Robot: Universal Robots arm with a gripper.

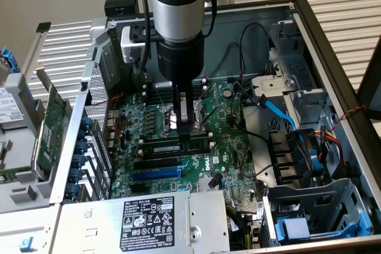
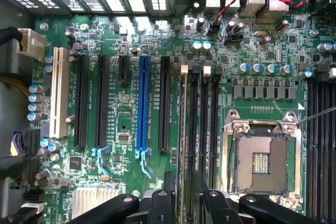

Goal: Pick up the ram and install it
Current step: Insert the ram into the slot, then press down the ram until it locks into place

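The ram (image 1: 172, 146) is a long thin stick lying along a memory slot on the green motherboard (image 1: 229, 162), in the middle of the open computer case. In the wrist view the ram (image 2: 184, 129) shows edge-on, standing in the slot nearest the black expansion slots. My gripper (image 1: 186, 128) points straight down over about the middle of the stick. In the wrist view my gripper (image 2: 184, 203) straddles that edge, one black finger (image 2: 169, 195) on each side with a small gap to the stick. The jaws stand open and hold nothing.
The bare CPU socket (image 2: 261, 158) lies right beside the memory slots. A blue expansion slot (image 2: 142, 103) and black ones run parallel. A green expansion card (image 1: 50, 129) stands outside the case at the exterior view's left. The power supply (image 1: 149, 218) and cables (image 1: 280, 114) crowd the case.
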